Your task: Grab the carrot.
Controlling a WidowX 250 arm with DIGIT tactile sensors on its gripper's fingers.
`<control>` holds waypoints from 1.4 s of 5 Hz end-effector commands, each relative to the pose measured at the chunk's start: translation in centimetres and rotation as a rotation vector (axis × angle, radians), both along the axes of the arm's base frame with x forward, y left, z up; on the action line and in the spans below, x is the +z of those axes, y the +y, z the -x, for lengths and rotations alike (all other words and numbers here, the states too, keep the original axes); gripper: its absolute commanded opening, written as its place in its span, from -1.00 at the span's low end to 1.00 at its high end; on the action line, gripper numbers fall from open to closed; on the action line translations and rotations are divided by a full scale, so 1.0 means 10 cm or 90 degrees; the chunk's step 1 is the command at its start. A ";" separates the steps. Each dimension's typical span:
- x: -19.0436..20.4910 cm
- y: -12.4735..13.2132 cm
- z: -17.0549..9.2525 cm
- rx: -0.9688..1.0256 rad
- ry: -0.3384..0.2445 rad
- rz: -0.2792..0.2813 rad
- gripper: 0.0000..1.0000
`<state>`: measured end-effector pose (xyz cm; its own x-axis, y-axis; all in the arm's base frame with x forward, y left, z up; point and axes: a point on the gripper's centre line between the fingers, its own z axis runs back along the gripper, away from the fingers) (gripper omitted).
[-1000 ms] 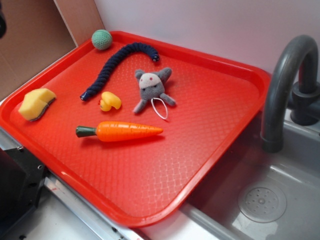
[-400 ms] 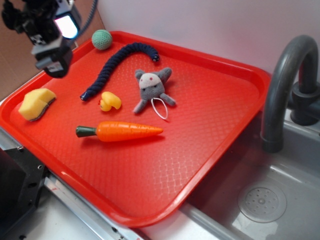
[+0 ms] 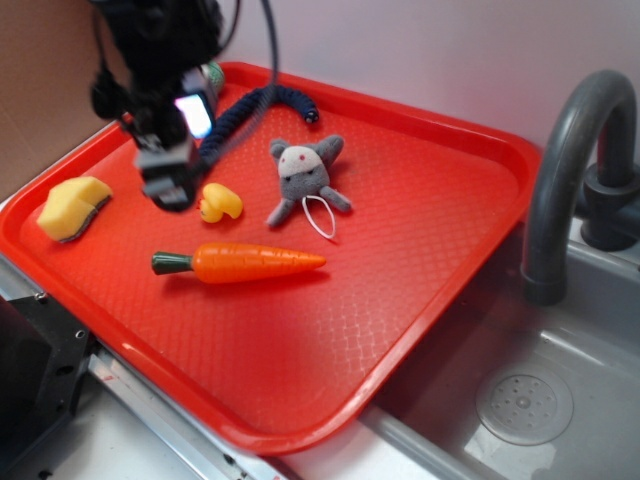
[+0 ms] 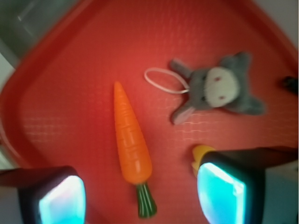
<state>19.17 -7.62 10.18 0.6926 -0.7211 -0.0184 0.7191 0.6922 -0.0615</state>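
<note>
The orange carrot (image 3: 250, 263) with its dark green stem lies flat on the red tray (image 3: 400, 290), tip pointing right. In the wrist view the carrot (image 4: 131, 142) lies lengthwise between my two fingers, stem toward me. My gripper (image 3: 168, 180) hangs above the tray's left part, up and left of the carrot's stem, near the yellow duck (image 3: 219, 203). Its jaws stand wide apart and hold nothing; the gripper (image 4: 140, 200) shows with glowing pads (image 4: 219, 193) at the bottom of the wrist view.
A grey plush mouse (image 3: 305, 178) lies behind the carrot, a yellow sponge (image 3: 72, 207) at the tray's left, a dark blue rope (image 3: 250, 112) and a green ball (image 3: 212, 75) at the back. A grey faucet (image 3: 570, 170) and sink (image 3: 520, 400) are to the right.
My gripper came into view at the upper left and has moved down and right over the tray toward the carrot's stem end. The objects have not moved.
</note>
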 end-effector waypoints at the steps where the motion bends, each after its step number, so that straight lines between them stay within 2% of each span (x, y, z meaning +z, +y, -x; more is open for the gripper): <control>1: -0.35 -0.07 0.06 -0.057 0.001 0.037 1.00; 2: -0.57 0.01 0.08 -0.142 0.001 0.070 1.00; 3: -0.71 0.06 0.09 -0.136 0.036 0.043 1.00; 4: -0.83 0.04 0.08 -0.146 0.041 0.029 1.00; 5: -0.89 0.00 0.09 -0.146 0.043 0.014 -1.00; 7: -0.92 0.02 0.12 -0.156 0.028 0.018 -1.00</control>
